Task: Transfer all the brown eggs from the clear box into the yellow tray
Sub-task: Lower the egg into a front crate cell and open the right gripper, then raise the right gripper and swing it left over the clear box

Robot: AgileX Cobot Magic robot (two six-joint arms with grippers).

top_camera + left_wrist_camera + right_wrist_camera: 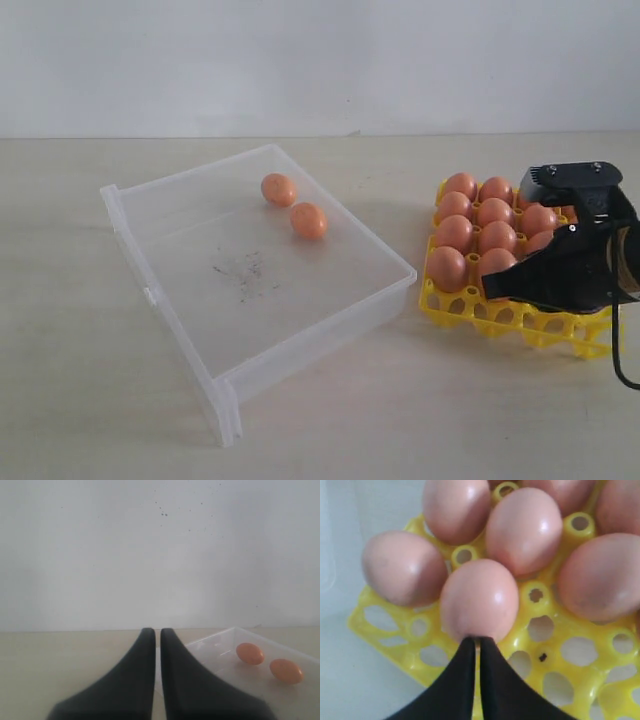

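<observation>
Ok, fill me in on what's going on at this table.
A two-armed robot is filling the yellow tray from the clear box. The right gripper is over the tray, jaws shut, its tips at the edge of an egg seated there. The left gripper is shut and holds nothing. Two eggs remain in the box. Most tray cups are filled, with empty ones along the near edge.

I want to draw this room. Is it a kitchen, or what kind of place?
Probably a robot lab or test bench, not a kitchen: a plain table against a blank white wall, and a black right gripper at the yellow tray of brown eggs, beside a clear box.
</observation>
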